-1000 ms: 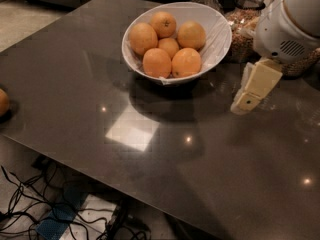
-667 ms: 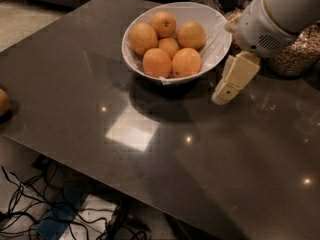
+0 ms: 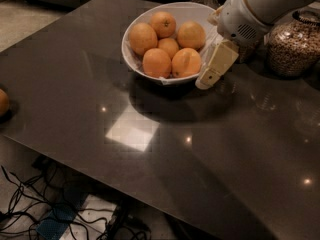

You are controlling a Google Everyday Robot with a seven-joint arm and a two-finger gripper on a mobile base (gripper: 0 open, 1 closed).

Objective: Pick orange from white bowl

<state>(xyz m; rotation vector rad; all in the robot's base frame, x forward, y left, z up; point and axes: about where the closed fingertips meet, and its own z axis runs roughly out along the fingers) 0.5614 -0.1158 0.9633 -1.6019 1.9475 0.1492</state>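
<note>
Shifted leftward, the gripper (image 3: pixel 207 79) is seen at 4 o'clock of the white bowl (image 3: pixel 128 59) (released), just beside the orange (image 3: pixel 186 62).

Glossy tabletop (image 3: pixel 225 149), smooth white bowl (image 3: pixel 192 13), matt plastic hand (image 3: pixel 209 76) beside its rim, glass jar (image 3: pixel 292 46).

tabletop (image 3: pixel 75 84) dark, glossy | glass jar (image 3: pixel 292 46) of grains at far right edge | lone orange (image 3: pixel 2 103) at left edge, half cropped | cables (image 3: pixel 20 204) on floor below near-left corner | gripper (image 3: pixel 210 76) above far right part of tabletop
</note>
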